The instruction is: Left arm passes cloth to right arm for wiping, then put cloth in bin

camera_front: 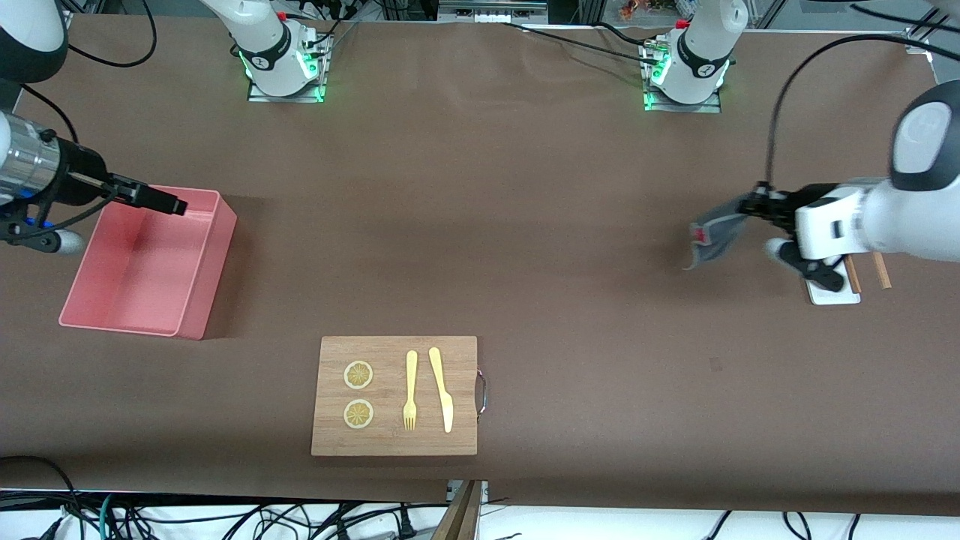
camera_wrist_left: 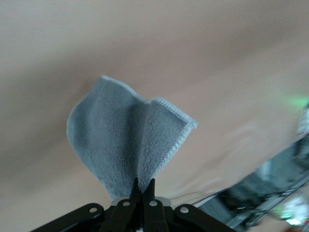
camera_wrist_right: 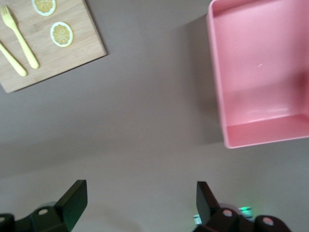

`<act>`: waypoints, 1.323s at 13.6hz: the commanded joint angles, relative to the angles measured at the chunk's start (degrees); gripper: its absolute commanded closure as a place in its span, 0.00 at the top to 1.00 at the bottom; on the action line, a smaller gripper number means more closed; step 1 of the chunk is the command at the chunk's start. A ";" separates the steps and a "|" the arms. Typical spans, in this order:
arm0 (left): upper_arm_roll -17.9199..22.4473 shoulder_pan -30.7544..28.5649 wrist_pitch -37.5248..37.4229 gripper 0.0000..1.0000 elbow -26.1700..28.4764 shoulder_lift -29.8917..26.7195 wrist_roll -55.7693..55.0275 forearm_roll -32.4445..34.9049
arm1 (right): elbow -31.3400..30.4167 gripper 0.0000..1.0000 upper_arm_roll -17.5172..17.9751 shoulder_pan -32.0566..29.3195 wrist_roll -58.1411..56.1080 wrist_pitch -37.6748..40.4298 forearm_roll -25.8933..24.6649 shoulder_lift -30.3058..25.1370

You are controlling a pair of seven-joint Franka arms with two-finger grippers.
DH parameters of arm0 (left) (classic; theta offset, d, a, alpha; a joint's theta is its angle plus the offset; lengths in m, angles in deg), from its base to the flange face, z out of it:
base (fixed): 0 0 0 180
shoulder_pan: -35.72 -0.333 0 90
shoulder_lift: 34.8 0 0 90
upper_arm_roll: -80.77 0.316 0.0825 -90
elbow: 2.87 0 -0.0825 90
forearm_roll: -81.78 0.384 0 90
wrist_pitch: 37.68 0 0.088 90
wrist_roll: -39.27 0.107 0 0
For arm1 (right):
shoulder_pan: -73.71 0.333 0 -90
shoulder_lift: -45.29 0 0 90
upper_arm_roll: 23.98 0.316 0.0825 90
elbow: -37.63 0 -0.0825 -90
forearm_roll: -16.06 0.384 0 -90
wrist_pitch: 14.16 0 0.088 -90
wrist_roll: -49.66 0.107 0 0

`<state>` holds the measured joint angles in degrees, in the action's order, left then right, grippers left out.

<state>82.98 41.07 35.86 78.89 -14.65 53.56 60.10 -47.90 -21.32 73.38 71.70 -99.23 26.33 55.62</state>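
Wooden board (camera_front: 395, 396): nearest the front camera; carries two lemon slices (camera_front: 358, 375), a yellow fork (camera_front: 410, 390) and a yellow knife (camera_front: 442, 388), both lying with their long axes running nearer-to-farther.
Bin (camera_front: 196, 285): pink tub, farther from the camera than the board, toward the right arm's end; long axis runs nearer-to-farther, slightly skewed.
Right gripper (camera_front: 169, 202): over the bin's farther rim, fingers spread wide, holding nothing.
White tray (camera_front: 832, 295): at the left arm's end, partly hidden by the arm.
Left gripper (camera_front: 752, 205): up over bare table beside the tray, clenched on the cloth.
Cloth (camera_front: 714, 234): pinched at one corner, grey face showing, fanning away from the fingertips, pointing toward the table's middle.
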 commanded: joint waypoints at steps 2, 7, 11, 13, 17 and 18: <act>0.78 5.19 1.32 0.00 -3.61 4.36 -18.91 -17.73 | 0.09 1.00 -0.02 2.43 10.54 -2.82 5.89 1.88; 0.78 14.33 13.35 0.00 -7.05 7.53 -43.60 -31.13 | 0.09 1.00 -0.02 7.26 19.43 -7.83 9.23 4.69; 0.78 17.41 19.35 0.00 -7.13 9.64 -54.52 -43.67 | 0.09 1.00 -0.02 11.66 28.22 -11.16 10.83 6.45; 0.78 19.17 23.12 0.00 -7.22 9.82 -61.01 -45.91 | 0.09 1.00 -0.02 13.50 30.34 -12.57 11.35 6.98; 0.78 22.33 28.84 0.02 -7.31 9.99 -68.85 -50.20 | 0.18 1.00 -0.02 16.58 36.92 -18.54 12.23 8.12; 0.78 23.30 30.68 0.01 -7.31 10.17 -70.87 -50.66 | 0.18 1.00 -0.02 17.55 38.59 -20.12 12.23 8.47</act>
<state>82.95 62.68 64.40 73.44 -5.66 -13.21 11.74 -47.90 -20.99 89.33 107.21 -116.85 37.65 63.44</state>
